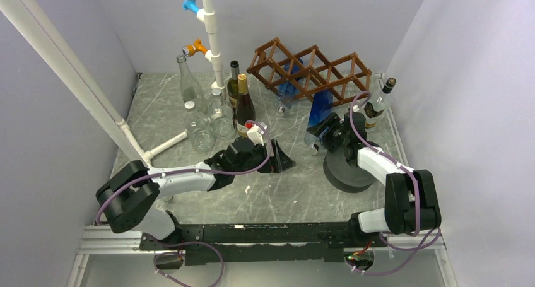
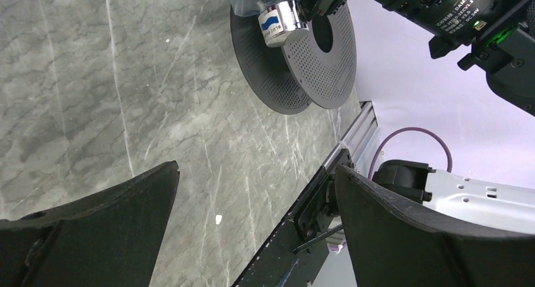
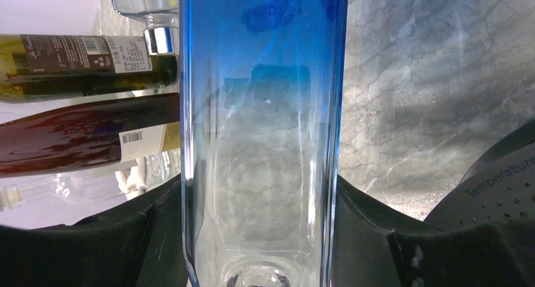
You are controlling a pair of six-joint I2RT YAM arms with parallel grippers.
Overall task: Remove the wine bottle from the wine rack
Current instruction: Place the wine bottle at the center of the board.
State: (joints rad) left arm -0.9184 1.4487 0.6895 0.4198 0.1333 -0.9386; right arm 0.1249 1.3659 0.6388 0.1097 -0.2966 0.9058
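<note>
The brown wooden wine rack [image 1: 315, 66] stands at the back of the table. One blue bottle [image 1: 291, 79] lies in a left cell with its neck pointing down. My right gripper [image 1: 333, 134] is shut on a second blue-tinted glass wine bottle [image 1: 320, 113]. This bottle is tilted, with its silver-capped neck low and toward me and its base at the rack's front lower edge. In the right wrist view the bottle [image 3: 262, 129] fills the gap between both fingers [image 3: 126, 236]. My left gripper [image 1: 281, 161] is open and empty over the table's middle, and it also shows in the left wrist view [image 2: 257, 168].
A black perforated disc [image 1: 346, 170] lies under the right arm. Clear bottles [image 1: 189, 88] and dark bottles [image 1: 243, 101] stand at the back left beside a white pipe [image 1: 211, 35]. Another bottle [image 1: 378, 104] stands to the right of the rack.
</note>
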